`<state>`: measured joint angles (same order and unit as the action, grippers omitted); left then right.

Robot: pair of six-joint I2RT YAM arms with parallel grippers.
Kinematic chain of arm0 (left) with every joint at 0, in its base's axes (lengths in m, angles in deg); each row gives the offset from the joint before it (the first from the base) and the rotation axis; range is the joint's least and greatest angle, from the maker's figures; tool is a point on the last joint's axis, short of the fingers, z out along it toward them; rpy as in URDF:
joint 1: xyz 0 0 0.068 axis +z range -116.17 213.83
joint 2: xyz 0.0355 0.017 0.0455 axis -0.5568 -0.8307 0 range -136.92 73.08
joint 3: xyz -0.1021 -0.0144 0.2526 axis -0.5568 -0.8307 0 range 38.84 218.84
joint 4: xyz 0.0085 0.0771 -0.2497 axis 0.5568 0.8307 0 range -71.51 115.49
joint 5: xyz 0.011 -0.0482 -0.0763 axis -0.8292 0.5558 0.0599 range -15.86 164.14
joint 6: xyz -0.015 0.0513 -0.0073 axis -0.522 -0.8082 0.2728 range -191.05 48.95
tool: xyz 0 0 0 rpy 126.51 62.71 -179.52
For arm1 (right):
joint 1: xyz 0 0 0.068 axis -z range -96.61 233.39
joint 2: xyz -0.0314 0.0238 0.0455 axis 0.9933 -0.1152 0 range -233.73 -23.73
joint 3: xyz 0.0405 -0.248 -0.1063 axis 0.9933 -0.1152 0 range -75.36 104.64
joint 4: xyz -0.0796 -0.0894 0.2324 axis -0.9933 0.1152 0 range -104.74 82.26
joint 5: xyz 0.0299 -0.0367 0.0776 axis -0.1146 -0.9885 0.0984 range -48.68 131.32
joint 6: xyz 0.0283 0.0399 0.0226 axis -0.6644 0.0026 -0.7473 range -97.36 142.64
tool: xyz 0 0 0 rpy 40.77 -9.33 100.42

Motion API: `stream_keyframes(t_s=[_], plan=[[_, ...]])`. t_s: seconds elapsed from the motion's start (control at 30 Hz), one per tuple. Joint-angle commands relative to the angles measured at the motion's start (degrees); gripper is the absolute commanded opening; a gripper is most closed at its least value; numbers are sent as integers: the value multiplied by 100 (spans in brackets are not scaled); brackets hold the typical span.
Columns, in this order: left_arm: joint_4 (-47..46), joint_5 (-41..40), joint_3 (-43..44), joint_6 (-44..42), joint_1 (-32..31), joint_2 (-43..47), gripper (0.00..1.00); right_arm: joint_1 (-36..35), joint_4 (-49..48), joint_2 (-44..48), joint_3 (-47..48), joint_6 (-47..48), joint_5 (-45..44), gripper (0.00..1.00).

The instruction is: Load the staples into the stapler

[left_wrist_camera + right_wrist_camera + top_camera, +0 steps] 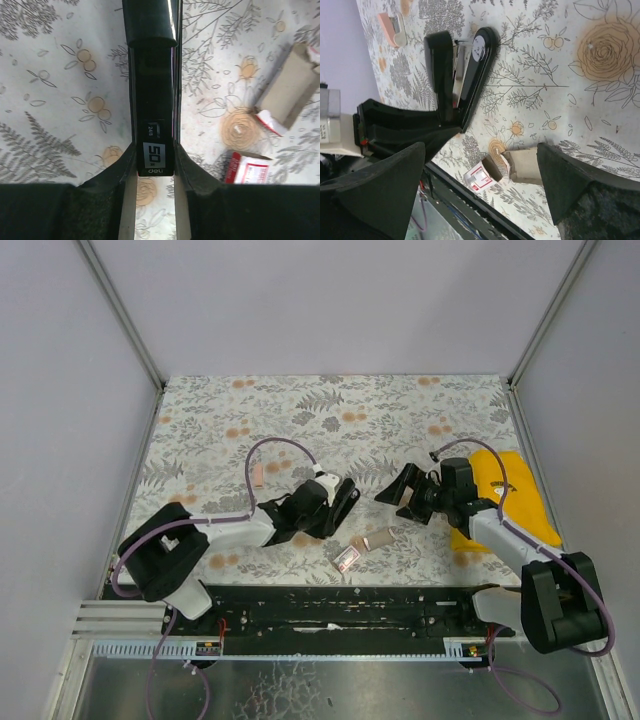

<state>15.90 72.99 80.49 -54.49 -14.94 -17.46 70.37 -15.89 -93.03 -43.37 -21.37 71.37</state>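
**Findings.** I had the left gripper (154, 160) closed on the stapler (152, 95). Its two fingers (116, 176) pinched the narrow sides at the hinged end. From the right wrist camera, the stapler's two arms stood fanned apart, with the free ends pointing away from that gripper. I judged this hold deliberate. Clamping at the hinge keeps the body steady and leaves the channel between the arms open to the other tool.

The right gripper (481, 146) stood wide open with nothing between its fingers. It faced the stapler but was well apart from it. The red-and-white staple box (479, 177) and its cardboard sleeve (525, 165) lay on the table (300, 410) just ahead of those open fingers. Still, I judged the next step to be at the stapler itself, not a pickup of staples.

**Limits of view.**
- I could make out no loose strip of staples anywhere.
- The contents of the box were not visible.
- Something metallic showed between the stapler's arms, but I could not tell whether the channel was loaded.
- The left wrist camera showed only the back of one arm. Its far end was cut off by the frame, and its near end was in plain view between the fingertips.
- A small pink item (392, 27) beyond the stapler was too small to identify.
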Motion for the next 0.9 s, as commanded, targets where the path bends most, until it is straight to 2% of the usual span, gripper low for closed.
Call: stream_keyframes(t_s=[0.0, 0.27, 0.5, 0.87], plan=[[60, 410, 85, 1189, -119, 372, 0, -150, -1197, -145, -148, -1021, -33, 99], [-101, 671, -26, 2038, -161, 662, 0, -892, -1809, -847, 34, -1608, -357, 99], [-94, 770, -36, 2123, -165, 734, 0, -1179, -2646, -1490, 18, -2117, -374, 99], [-222, 906, -70, 2159, -257, 653, 0, -1341, -2960, -2217, 159, -2333, -605, 99]])
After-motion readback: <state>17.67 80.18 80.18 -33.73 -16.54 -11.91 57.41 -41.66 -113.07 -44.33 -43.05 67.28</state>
